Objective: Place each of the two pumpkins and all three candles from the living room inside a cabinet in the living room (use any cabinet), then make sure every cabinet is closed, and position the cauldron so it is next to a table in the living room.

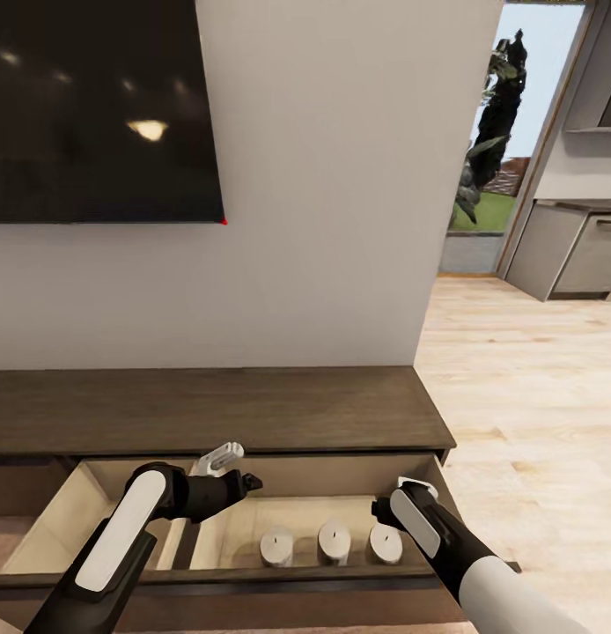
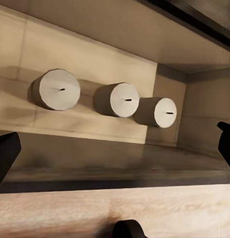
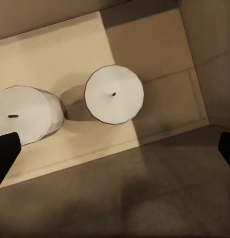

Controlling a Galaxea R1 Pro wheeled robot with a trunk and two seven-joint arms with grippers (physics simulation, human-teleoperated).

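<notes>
Candles: three short white wax cylinders (image 1: pixel 334 541) upright in row along open dark-brown cabinet drawer's (image 1: pixel 253 577) front edge | right gripper (image 1: pixel 382 511) directly above rightmost, nearer | left gripper (image 1: pixel 249 482) beside, both spread, empty

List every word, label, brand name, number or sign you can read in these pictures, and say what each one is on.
None: no readable text in any view.
The large black wall-mounted screen shows light reflections, no logo.
The three white cylindrical candles in the open beige-lined drawer of the long dark-brown wooden cabinet bear dark wicks, no labels.
The left end effector and right end effector carry no legible markings.
</notes>
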